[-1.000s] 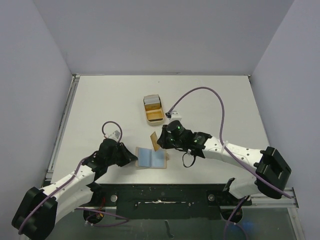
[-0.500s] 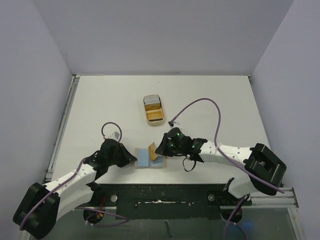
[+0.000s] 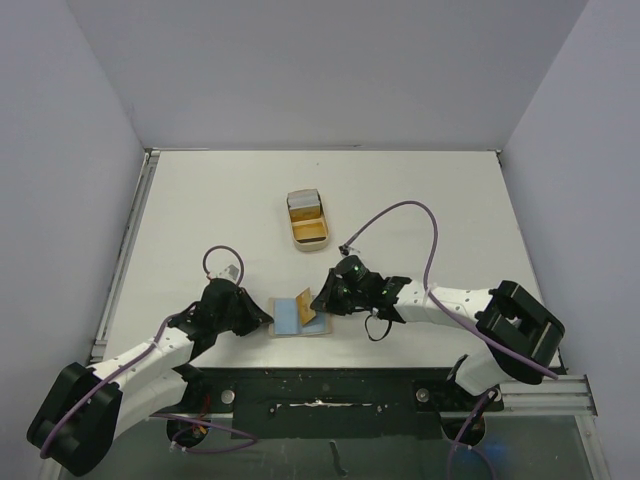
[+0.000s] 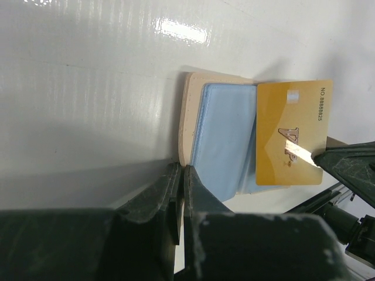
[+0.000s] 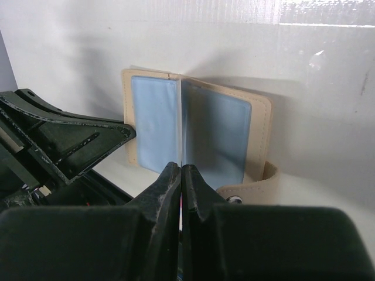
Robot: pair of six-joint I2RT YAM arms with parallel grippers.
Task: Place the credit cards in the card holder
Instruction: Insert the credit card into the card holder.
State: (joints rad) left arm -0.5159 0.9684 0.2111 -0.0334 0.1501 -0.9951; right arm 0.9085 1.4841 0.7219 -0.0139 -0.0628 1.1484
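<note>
The right gripper (image 5: 180,173) has its jaws closed on a gold card (image 4: 290,134), one of the credit cards. In its own wrist view the card shows only edge-on, as a thin line rising from between the fingers. The left wrist view shows the card's face, with a pale chip patch and printed digits, pinched near one edge by a dark fingertip (image 4: 345,164). The card stands over the open card holder (image 4: 222,134), by the fold between its blue sleeves. Whether its edge has entered a sleeve cannot be told.

The left gripper (image 4: 179,175) has its jaws pressed together, their tips at the tan border of the holder's opposite side. They touch it, but whether they pinch the cover or only press on it is not clear.

The holder lies spread flat on the white table (image 3: 420,190) between the two grippers, with blue plastic sleeves on both halves and nothing visible inside them. Its strap tab (image 5: 253,190) with the round snap sticks out at the side nearest the right gripper.

Farther out toward the back of the table, well apart from the holder, sits a tan tray (image 3: 311,245) with a raised rim. More cards (image 3: 301,206) lie in its far end — a gold one and a grey-white one — and the near end holds gold cards too.
</note>
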